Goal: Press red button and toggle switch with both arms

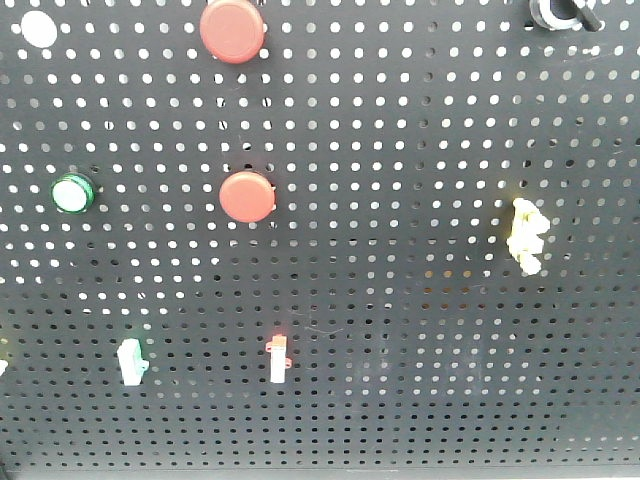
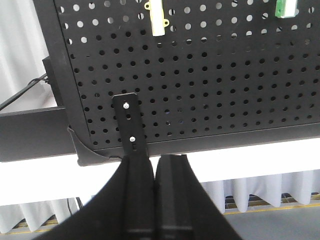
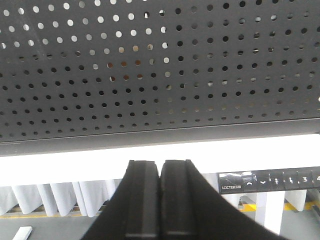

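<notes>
The red button [image 1: 232, 30], the larger of two, sits at the top of the black pegboard [image 1: 420, 330]. A smaller red button [image 1: 247, 196] is below it. A pale yellow switch [image 1: 526, 235] is on the right, and a white-and-red switch [image 1: 279, 360] and a white-and-green switch [image 1: 131, 362] sit lower down. Which one is the toggle switch I cannot tell. Neither arm shows in the front view. My left gripper [image 2: 155, 159] is shut and empty below the board's lower left corner. My right gripper [image 3: 160, 162] is shut and empty below the board's bottom edge.
A green button [image 1: 72, 193], a white button [image 1: 38, 28] and a black knob [image 1: 560, 12] are also on the board. A black bracket [image 2: 129, 122] stands just above the left fingertips. A desk control panel [image 3: 270, 180] shows at the right.
</notes>
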Robot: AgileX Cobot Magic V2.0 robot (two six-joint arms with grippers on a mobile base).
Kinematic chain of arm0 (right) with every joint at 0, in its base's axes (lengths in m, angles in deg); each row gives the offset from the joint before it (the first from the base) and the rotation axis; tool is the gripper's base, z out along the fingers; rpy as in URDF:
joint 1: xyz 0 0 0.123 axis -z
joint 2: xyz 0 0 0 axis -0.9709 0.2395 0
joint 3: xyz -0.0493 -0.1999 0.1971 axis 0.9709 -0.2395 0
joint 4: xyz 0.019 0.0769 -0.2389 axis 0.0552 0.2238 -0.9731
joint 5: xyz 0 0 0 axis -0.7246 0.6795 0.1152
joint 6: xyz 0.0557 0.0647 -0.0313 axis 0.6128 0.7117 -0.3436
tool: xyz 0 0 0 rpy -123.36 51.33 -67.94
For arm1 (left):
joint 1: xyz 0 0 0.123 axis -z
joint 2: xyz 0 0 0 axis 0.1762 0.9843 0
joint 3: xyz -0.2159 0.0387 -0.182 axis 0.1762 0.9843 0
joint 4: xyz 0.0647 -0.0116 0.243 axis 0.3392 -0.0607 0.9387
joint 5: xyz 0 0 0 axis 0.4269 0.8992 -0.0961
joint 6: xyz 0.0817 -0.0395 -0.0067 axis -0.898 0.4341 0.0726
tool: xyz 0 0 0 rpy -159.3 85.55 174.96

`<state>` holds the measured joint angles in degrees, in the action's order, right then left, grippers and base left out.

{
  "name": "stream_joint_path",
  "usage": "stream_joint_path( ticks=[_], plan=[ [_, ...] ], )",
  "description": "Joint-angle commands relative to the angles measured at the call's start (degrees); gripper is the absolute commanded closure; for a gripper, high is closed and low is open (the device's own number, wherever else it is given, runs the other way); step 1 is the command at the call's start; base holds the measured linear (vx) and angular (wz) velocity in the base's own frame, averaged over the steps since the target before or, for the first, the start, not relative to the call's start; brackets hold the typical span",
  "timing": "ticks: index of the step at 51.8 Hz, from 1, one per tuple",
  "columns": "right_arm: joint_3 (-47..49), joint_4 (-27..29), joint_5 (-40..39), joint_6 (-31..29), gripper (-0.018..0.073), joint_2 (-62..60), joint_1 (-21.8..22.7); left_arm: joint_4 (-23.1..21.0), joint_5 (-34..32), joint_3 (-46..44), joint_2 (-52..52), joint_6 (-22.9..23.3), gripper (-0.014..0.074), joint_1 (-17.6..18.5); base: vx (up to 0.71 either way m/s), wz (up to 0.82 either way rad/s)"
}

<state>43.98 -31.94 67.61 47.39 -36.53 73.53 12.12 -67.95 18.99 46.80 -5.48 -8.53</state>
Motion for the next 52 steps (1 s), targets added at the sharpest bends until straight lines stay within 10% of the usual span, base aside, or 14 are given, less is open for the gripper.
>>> stream_joint_path(
  ticks=[1, 52],
  plan=[
    [-0.65, -0.6, -4.83, -0.17, 0.0562, -0.99, 0.4, -0.08, -4.49, 1.96, -0.89, 0.52, 0.0595, 0.22, 0.0, 0.0],
    [-0.65, -0.6, -4.77, -0.17, 0.0562, -0.99, 0.4, -0.08, -4.49, 1.96, -0.89, 0.52, 0.0595, 0.22, 0.0, 0.0]
  ],
)
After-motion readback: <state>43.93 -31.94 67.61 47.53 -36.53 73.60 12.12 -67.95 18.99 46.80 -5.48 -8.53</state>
